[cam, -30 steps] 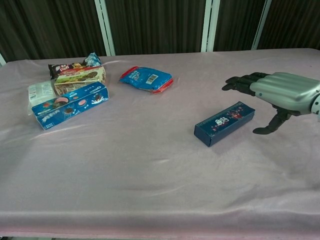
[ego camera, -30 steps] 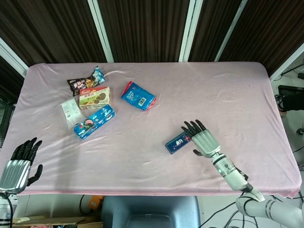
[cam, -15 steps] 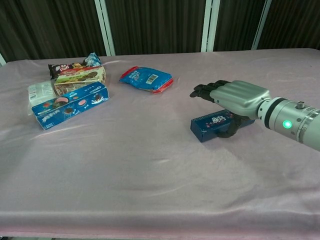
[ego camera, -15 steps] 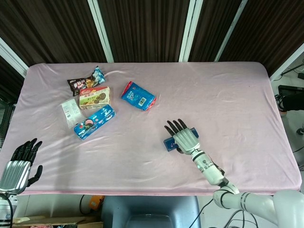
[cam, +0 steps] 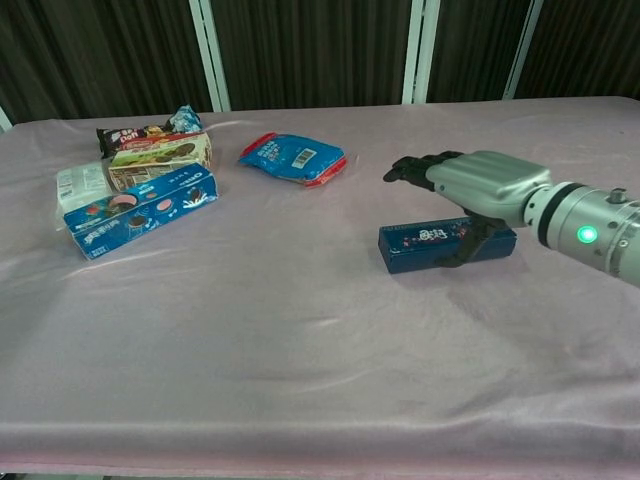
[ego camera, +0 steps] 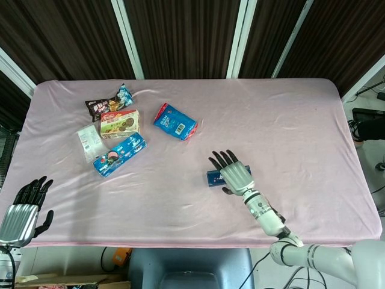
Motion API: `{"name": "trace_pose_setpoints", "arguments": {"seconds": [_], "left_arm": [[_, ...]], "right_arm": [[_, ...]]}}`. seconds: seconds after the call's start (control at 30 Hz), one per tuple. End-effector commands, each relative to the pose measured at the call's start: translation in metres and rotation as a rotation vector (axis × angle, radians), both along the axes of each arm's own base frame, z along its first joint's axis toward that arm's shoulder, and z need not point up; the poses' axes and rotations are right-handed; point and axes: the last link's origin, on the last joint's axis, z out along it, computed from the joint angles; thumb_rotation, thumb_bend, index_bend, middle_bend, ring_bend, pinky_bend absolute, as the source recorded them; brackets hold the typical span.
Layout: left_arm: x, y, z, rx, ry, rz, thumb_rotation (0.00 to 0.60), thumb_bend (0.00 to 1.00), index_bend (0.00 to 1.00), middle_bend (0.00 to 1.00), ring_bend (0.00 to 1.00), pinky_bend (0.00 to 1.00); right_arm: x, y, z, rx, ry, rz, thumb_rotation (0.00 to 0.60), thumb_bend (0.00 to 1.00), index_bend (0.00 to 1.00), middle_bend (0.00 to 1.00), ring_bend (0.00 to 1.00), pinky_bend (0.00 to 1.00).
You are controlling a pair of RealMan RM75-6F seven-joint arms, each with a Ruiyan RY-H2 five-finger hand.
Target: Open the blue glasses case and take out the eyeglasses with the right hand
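The blue glasses case [cam: 420,246] lies closed on the pink cloth, right of centre, its long side roughly parallel to the table's front edge. My right hand [cam: 470,184] hovers over its right half, fingers stretched out above the lid and pointing left. The thumb reaches down against the case's near side. In the head view the hand [ego camera: 233,174] covers most of the case [ego camera: 213,177], leaving only its two ends showing. My left hand [ego camera: 24,208] hangs off the table's front left corner, fingers apart, holding nothing. No eyeglasses are visible.
Snacks cluster at the back left: a blue biscuit box [cam: 140,212], a cookie carton [cam: 160,158], a dark wrapper [cam: 140,131], a white packet [cam: 80,184] and a blue pouch [cam: 293,158]. The pink tablecloth [ego camera: 289,120] covers the whole table.
My right hand swung left from beside the case to above it. The case turned from a diagonal to lie nearly parallel to the front edge. The left hand stayed put.
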Motion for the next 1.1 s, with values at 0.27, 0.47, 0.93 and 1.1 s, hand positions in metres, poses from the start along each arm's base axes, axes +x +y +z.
{"name": "trace_pose_setpoints", "arguments": {"seconds": [0.27,0.47,0.93,1.1], "left_arm": [[0.001,-0.002,0.000,0.003,-0.003,-0.005,0.600,0.44,0.00,0.02,0.01,0.13],[0.003,-0.002,-0.007,-0.027,0.017,-0.012,0.600,0.44,0.00,0.02,0.01,0.13],[0.002,-0.001,-0.007,-0.023,0.020,-0.004,0.600,0.44,0.00,0.03,0.02,0.13],[0.000,0.001,-0.004,0.023,0.037,0.007,0.600,0.44,0.00,0.03,0.02,0.13]], "right_arm": [[-0.052,0.009,0.051,-0.065,0.034,-0.040,0.600,0.34,0.21,0.00,0.00,0.00],[-0.073,0.002,0.048,-0.059,0.020,-0.073,0.600,0.34,0.32,0.00,0.00,0.00],[-0.071,-0.015,0.030,-0.052,-0.016,-0.077,0.600,0.38,0.44,0.00,0.00,0.00],[-0.070,-0.015,0.029,-0.056,0.000,-0.064,0.600,0.43,0.45,0.00,0.00,0.00]]}}
